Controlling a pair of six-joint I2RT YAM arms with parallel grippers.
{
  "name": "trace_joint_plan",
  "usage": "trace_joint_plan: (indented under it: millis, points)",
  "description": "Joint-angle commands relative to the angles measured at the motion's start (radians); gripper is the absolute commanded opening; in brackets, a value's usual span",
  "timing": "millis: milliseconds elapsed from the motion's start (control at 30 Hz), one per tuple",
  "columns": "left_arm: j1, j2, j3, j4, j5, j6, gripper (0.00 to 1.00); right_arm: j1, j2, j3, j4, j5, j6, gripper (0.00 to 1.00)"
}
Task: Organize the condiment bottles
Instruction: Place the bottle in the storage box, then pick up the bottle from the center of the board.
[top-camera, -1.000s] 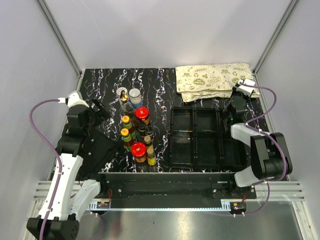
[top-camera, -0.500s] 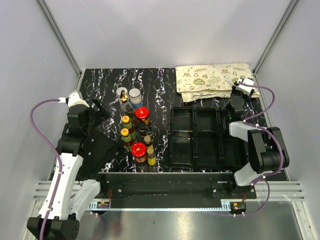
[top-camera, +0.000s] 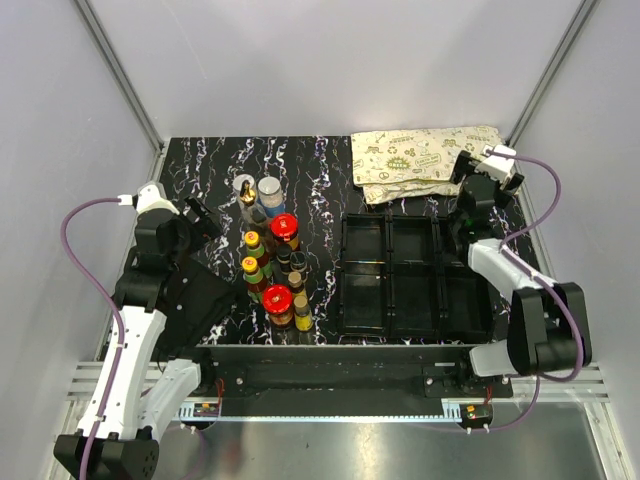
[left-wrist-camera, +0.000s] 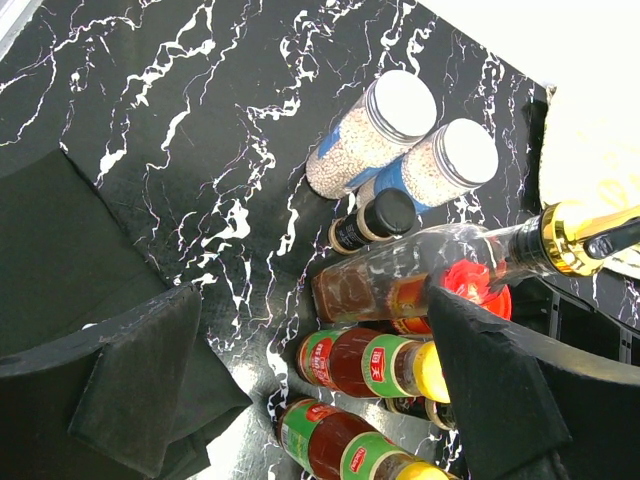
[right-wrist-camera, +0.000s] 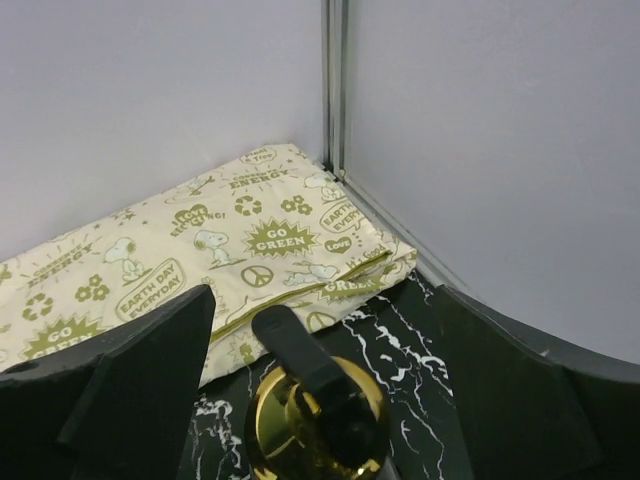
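From where I stand, the nearest thing on the dark marbled bench is the near end of the condiment bottles, all bunched left of centre. A red-lidded jar sits closest. Behind it run slim yellow-capped sauces and black-capped bottles, then a second red-lidded jar. At the far end stand two grey-lidded shakers and a clear gold-spouted bottle.

Just left of the bunch hangs the left claw. Its fingers are spread wide, holding nothing and aimed at the far end of the bunch.

To the right of the bottles lies the black compartment tray; the compartments I can see are bare.

Over its far right corner is the right claw, fingers wide apart. Another gold-spouted bottle top stands between them, touching neither. The arm hides which compartment it stands in.

Farthest back, in the right corner against the wall, lies a cream bag printed with green cartoons.
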Motion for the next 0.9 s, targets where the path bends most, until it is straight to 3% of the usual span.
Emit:
trace_joint_plan:
  millis: [0, 233, 500, 567, 700, 867]
  points:
    - [0.006, -0.010, 0.022, 0.060, 0.027, 0.004, 0.99, -0.003, -0.136, 0.087, -0.281, -0.053, 0.139, 1.00]
    - [0.006, -0.024, 0.025, 0.061, 0.025, 0.015, 0.99, -0.003, -0.260, 0.255, -0.757, -0.175, 0.215, 1.00]
    - [0.005, -0.036, 0.023, 0.052, -0.008, 0.014, 0.99, -0.003, -0.351, 0.406, -1.075, -0.482, 0.230, 1.00]
    - [0.003, -0.036, 0.026, 0.049, -0.016, 0.015, 0.99, -0.001, -0.381, 0.414, -1.094, -0.556, 0.248, 1.00]
    - [-0.001, -0.039, 0.038, 0.040, -0.025, 0.026, 0.99, -0.004, -0.420, 0.392, -1.076, -0.900, 0.239, 1.00]
    - [-0.004, -0.042, 0.034, 0.041, -0.025, 0.035, 0.99, 0.010, -0.434, 0.350, -0.987, -1.108, 0.267, 1.00]
